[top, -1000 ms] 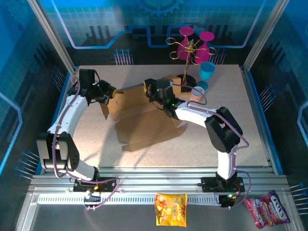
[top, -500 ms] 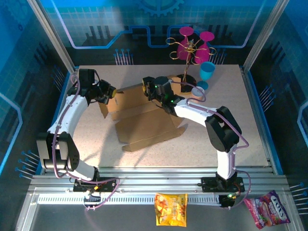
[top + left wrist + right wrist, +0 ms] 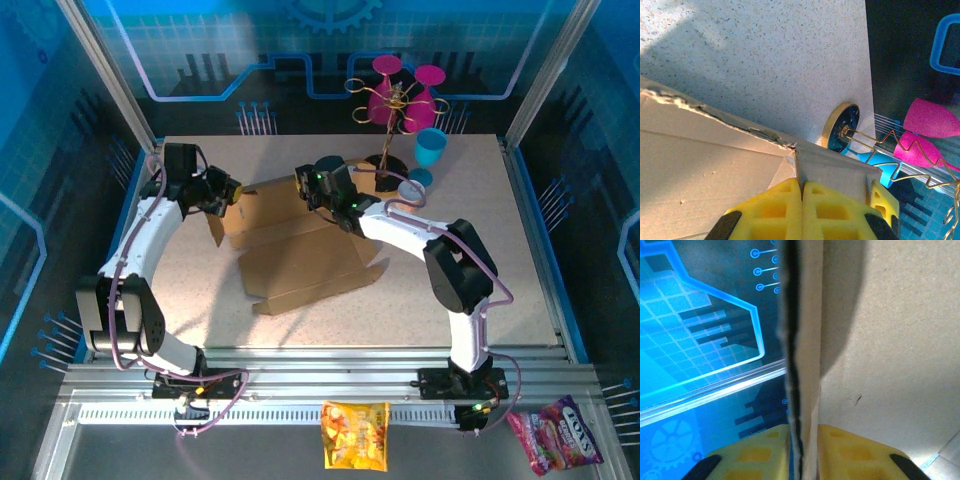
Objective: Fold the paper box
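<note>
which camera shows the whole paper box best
The top external view: the paper box shows nearly entire, creases and flaps included. The left wrist view gives a ragged-edged panel by the left gripper; the right wrist view, one panel edge-on in the right gripper.

A: Left arm (image 3: 150,235)?
B: Bent forward, left gripper (image 3: 225,193) pinched tight on a box (image 3: 300,245) flap.
A: Right arm (image 3: 410,235)?
B: Stretched forward-left, right gripper (image 3: 802,432) tilted nearly level, box wall loose between its fingers (image 3: 845,445).

White arms (image 3: 150,232), black joints (image 3: 455,270), thin purple cables (image 3: 112,335); left end effector (image 3: 801,190) and right end effector (image 3: 802,440) carry yellow gridded fingers (image 3: 835,210).
</note>
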You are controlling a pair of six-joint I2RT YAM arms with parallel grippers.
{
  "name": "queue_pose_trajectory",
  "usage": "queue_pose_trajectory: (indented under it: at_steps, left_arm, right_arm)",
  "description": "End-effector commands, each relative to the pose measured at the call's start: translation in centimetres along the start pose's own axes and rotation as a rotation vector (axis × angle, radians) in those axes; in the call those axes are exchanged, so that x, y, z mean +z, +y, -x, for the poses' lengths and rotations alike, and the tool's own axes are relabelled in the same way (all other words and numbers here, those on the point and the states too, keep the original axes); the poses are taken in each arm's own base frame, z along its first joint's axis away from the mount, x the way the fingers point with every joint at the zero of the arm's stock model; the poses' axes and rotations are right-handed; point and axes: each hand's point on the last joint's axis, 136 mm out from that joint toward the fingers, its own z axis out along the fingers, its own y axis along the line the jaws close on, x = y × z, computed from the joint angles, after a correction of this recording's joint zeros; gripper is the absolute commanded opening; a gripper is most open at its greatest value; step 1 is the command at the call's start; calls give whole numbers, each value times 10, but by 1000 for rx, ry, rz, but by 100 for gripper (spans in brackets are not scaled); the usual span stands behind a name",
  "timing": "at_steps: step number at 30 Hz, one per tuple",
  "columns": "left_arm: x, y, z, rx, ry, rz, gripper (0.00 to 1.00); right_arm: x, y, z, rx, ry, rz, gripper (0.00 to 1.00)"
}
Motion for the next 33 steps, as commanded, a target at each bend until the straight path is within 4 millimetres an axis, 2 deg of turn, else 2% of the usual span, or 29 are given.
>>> queue_pose_trajectory:
  at_steps: [1, 10, 14, 18, 29, 33]
  left_arm:
    - [-12, -11, -7, 39, 25, -26, 0]
    - [-16, -13, -8, 58, 23, -30, 0]
    - [-15, -11, -9, 55, 27, -28, 0]
    - [-15, -12, -9, 53, 27, -33, 0]
    - [-14, -13, -8, 53, 28, -35, 0]
    - [-14, -14, -8, 52, 29, -38, 0]
  right_arm:
    - [6, 2, 3, -11, -23, -9, 16]
    - [9, 2, 7, -15, -34, -23, 10]
    - [10, 3, 4, -10, -19, -29, 28]
    - [10, 7, -7, -2, -5, -25, 33]
    - [11, -1, -19, -6, 6, -60, 34]
    - [13, -4, -23, -3, 12, -65, 29]
